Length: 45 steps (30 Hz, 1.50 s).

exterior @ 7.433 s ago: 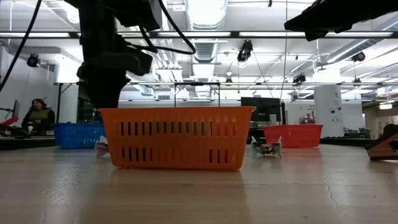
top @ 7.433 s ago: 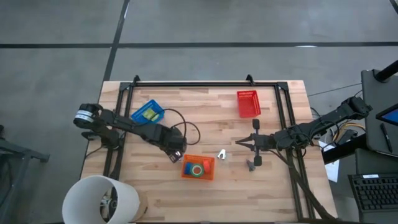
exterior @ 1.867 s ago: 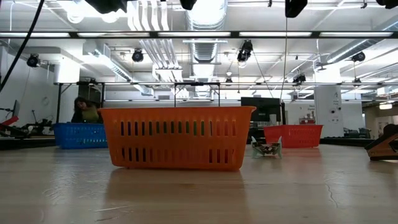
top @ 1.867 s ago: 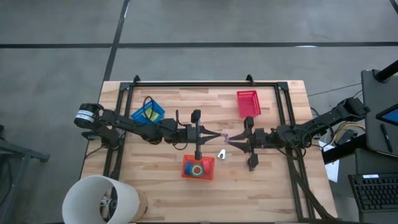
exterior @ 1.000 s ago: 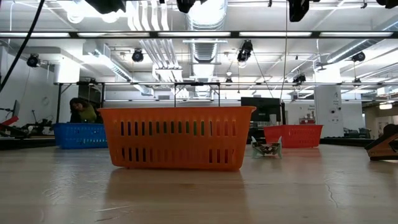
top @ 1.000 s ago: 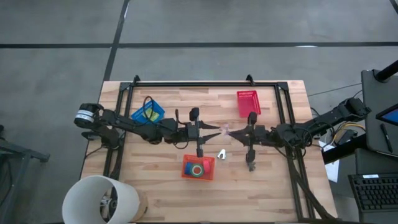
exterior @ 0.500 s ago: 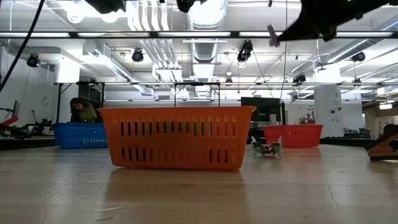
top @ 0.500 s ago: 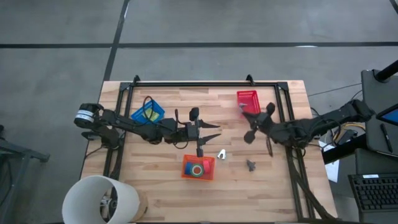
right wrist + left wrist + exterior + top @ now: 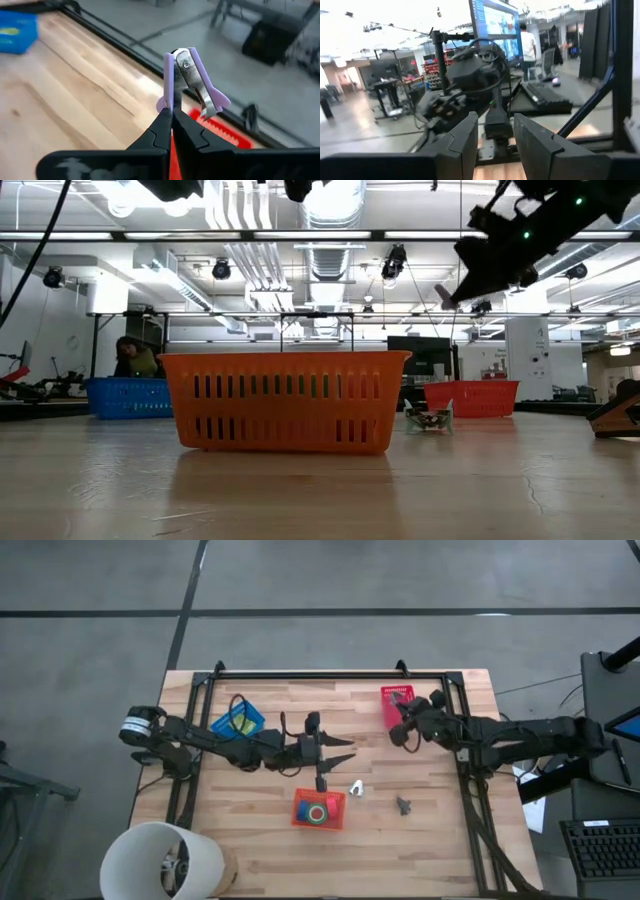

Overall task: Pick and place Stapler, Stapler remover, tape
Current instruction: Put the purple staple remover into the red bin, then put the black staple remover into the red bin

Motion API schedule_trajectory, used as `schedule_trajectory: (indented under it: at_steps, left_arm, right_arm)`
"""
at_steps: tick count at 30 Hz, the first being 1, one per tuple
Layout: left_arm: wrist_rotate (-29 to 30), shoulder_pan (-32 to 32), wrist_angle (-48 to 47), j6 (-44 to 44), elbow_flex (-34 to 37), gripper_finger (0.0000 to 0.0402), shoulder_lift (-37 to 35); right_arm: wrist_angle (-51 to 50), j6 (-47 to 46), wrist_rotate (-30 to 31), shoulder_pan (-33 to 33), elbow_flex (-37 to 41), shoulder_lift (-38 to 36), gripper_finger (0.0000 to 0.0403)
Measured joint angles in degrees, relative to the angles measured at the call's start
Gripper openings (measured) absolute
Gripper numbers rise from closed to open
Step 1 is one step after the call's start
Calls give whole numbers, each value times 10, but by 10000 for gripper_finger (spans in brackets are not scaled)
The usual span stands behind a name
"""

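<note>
My right gripper (image 9: 172, 119) is shut on a purple stapler remover (image 9: 187, 75) and hovers over the red basket (image 9: 398, 708) at the table's far right. In the low view my right gripper (image 9: 452, 290) hangs high above the table. My left gripper (image 9: 345, 750) stands open over the table's middle with nothing between its fingers (image 9: 465, 142). A green roll of tape (image 9: 317, 812) lies in the orange basket (image 9: 318, 821) near the front. The stapler I cannot make out. My right gripper pinches the lower edge of the remover's purple grip (image 9: 166, 104) between the free ends of its two fingers. The remover stands out beyond the fingertips with its metal jaws (image 9: 206, 111) open. It is lifted clear above the red basket's rim (image 9: 220, 131).
A blue basket (image 9: 238, 721) with a yellow-green thing stands at the far left. A small silver thing (image 9: 356, 787) and a small dark thing (image 9: 403, 805) lie right of the orange basket. A black frame (image 9: 330, 673) runs around the table. A white bucket (image 9: 160, 860) stands off the near left corner.
My right gripper has gone from the table's middle, where it stood tip to tip with my left gripper, toward the far and right edges to the red basket. It has turned on the way and carried the purple remover along. My left gripper's fingers stand wider apart.
</note>
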<state>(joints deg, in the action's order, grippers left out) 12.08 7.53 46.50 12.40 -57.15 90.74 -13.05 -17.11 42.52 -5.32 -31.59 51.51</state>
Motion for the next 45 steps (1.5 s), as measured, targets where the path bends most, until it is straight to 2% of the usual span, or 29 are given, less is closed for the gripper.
schedule_trajectory:
  at_steps: [4,14,25,36,39,45]
  left_arm:
    - [0,0,0,-54,-6,129,0]
    - [0,0,0,-56,-8,129,0]
    - [0,0,0,-56,-8,128,0]
    - [0,0,-1,-56,-8,128,0]
    - [0,0,-1,-56,-8,128,0]
    - [0,0,-1,-56,-8,128,0]
  right_arm:
    - [-37,-29,-55,-62,0,4,8]
    - [-48,-34,-144,-144,10,83,8]
    - [-47,-17,-145,-172,11,175,8]
    - [-43,-17,-143,-179,11,207,10]
    - [-42,-9,-143,-179,11,202,22]
    - [-41,-7,-141,-178,11,183,72]
